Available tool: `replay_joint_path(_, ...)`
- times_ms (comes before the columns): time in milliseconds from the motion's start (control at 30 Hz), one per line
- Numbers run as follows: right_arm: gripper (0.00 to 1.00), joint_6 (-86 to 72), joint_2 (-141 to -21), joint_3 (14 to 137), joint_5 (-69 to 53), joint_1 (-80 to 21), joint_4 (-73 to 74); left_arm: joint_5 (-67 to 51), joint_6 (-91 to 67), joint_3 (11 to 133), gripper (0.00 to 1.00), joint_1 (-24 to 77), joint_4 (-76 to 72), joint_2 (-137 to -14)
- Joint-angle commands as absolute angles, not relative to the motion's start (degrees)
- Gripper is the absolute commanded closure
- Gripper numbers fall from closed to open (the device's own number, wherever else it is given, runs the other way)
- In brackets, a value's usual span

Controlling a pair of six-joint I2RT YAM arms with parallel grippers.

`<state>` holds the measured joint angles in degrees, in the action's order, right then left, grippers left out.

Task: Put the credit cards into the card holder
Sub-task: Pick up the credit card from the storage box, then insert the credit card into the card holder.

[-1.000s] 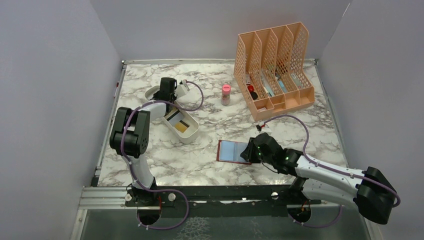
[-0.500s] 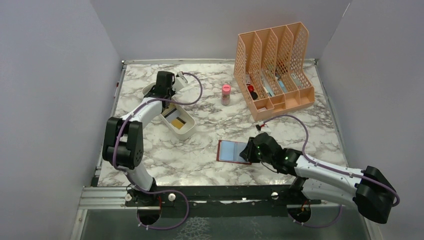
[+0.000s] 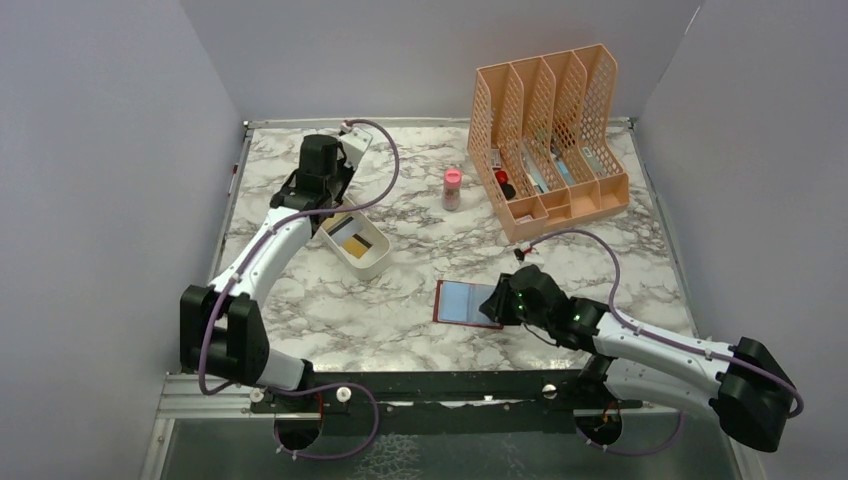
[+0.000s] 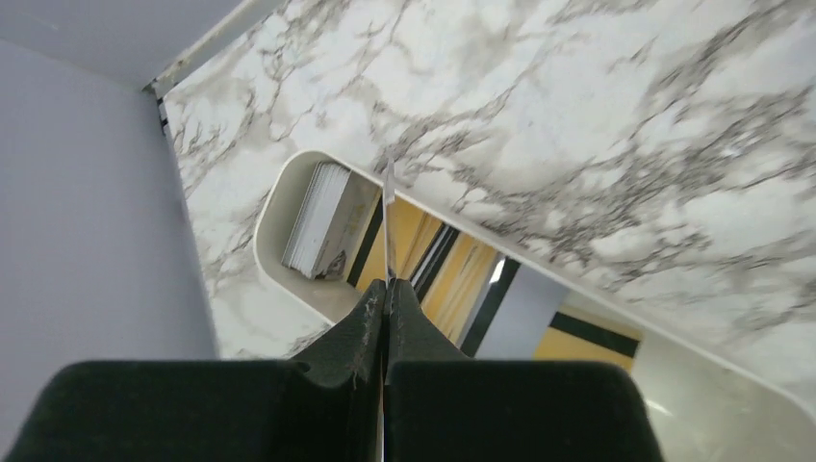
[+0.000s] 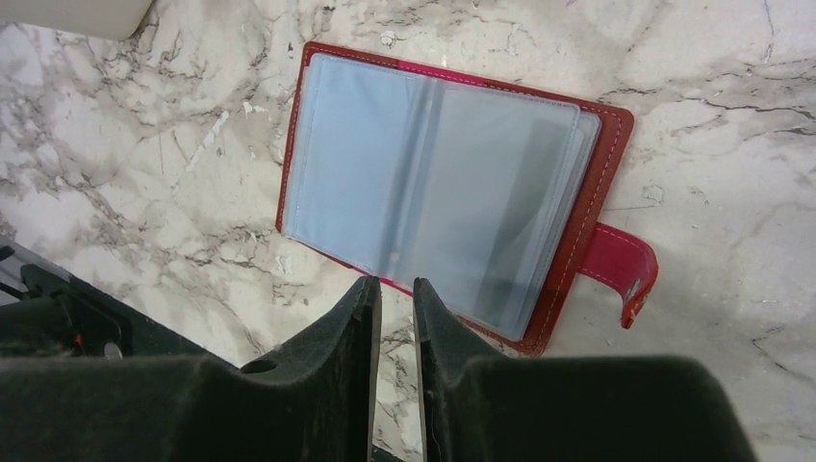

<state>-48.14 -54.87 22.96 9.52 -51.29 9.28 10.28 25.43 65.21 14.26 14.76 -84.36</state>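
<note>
A red card holder (image 3: pixel 462 302) lies open on the marble table, its clear sleeves (image 5: pixel 433 192) facing up. My right gripper (image 5: pixel 395 284) hovers at its near edge, the jaws a narrow gap apart with nothing between them; in the top view it (image 3: pixel 497 303) overlaps the holder's right side. My left gripper (image 4: pixel 387 286) is shut on a thin credit card (image 4: pixel 389 221), seen edge-on, above the white tray (image 4: pixel 279 183). The tray holds a stack of cards (image 4: pixel 318 217) and yellow-and-black cards. From above, the left gripper (image 3: pixel 318 188) sits over the tray's far end (image 3: pixel 368 264).
A peach file organizer (image 3: pixel 550 130) with small items stands at the back right. A little bottle with a pink cap (image 3: pixel 452 188) stands between it and the tray. Grey walls close in the left, back and right sides.
My left arm has risen from the tray, carrying a card up with it. The right arm and the card holder have stayed put.
</note>
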Motion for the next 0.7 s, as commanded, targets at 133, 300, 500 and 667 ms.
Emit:
replay_joint_path(133, 0.76, -51.3, -54.4, 24.0, 11.1, -51.4, 15.0, -9.7, -2.7, 69.1, 1.0, 15.1, 18.1, -75.0)
replay_joint_path(300, 0.74, -51.0, -56.4, 26.4, 13.1, -51.4, 18.7, -23.5, -15.2, 67.0, 1.0, 15.1, 17.9, -72.3)
replay_joint_path(500, 0.74, -48.3, -59.0, 28.3, 18.7, -51.4, 20.6, -34.7, -29.3, 57.9, 1.0, 17.6, 11.1, -70.8)
replay_joint_path(667, 0.75, -47.9, -62.0, 28.7, 22.1, -51.4, 21.4, -31.8, -33.9, 52.9, 1.0, 25.5, 6.7, -71.3)
